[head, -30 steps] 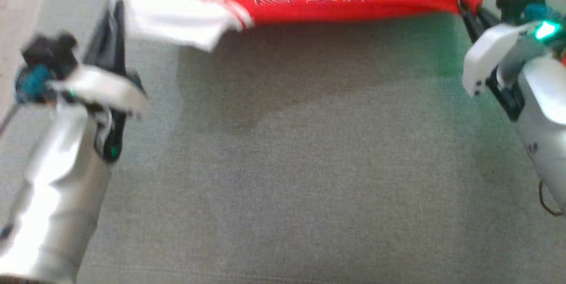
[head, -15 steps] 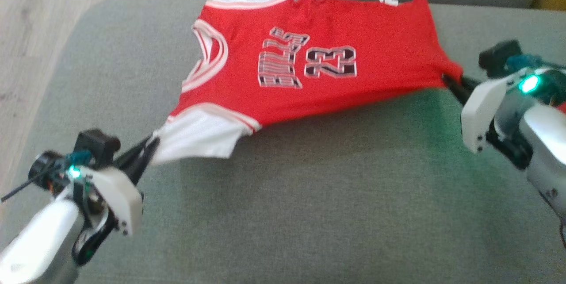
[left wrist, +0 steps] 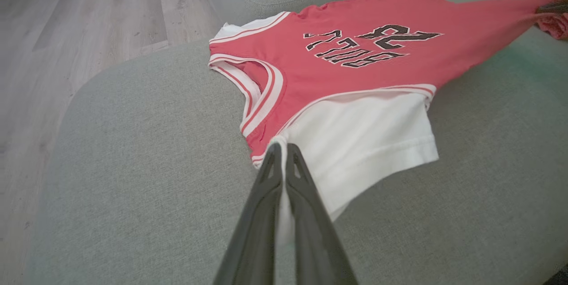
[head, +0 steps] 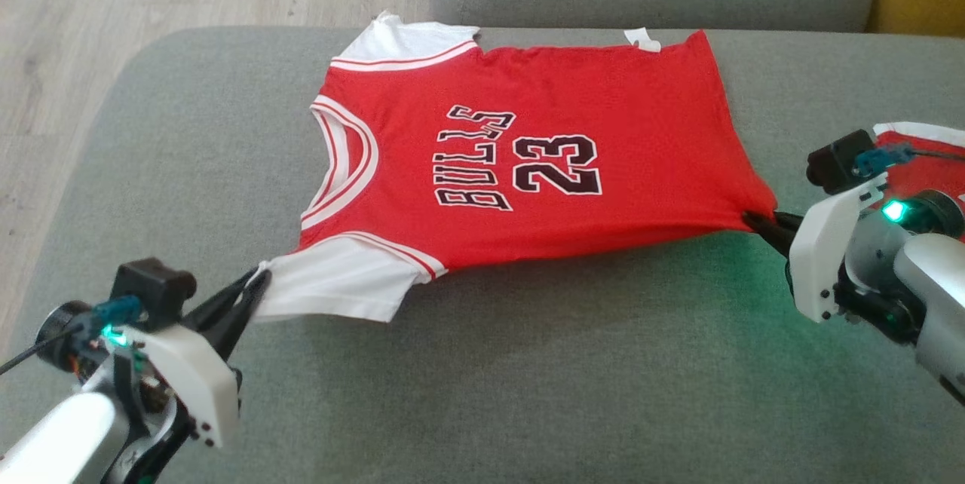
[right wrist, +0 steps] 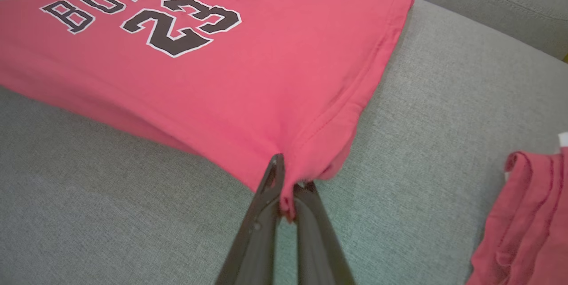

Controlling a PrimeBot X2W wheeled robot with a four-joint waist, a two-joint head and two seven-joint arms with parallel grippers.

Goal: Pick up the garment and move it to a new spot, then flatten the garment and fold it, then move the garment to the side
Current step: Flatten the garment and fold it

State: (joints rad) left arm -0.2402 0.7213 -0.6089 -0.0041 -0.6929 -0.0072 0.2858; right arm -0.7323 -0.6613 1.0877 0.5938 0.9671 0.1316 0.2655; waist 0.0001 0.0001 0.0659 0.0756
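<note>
fingers (left wrist: 262, 205) of the left gripper (left wrist: 282, 152) pinch the red jersey (left wrist: 355, 72) by its white sleeve (left wrist: 368, 138).

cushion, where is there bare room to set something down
Widest bare patch: the near cushion, bordered by the near edge of the shirt, the left tool and the right tool. A smaller strip lies left of the shirt. Crowded at right, where another red garment lies behind the right tool.

L claw (head: 256, 285) & R claw (head: 755, 220) both pinched shut (arms spread wide), tips angled inward.
</note>
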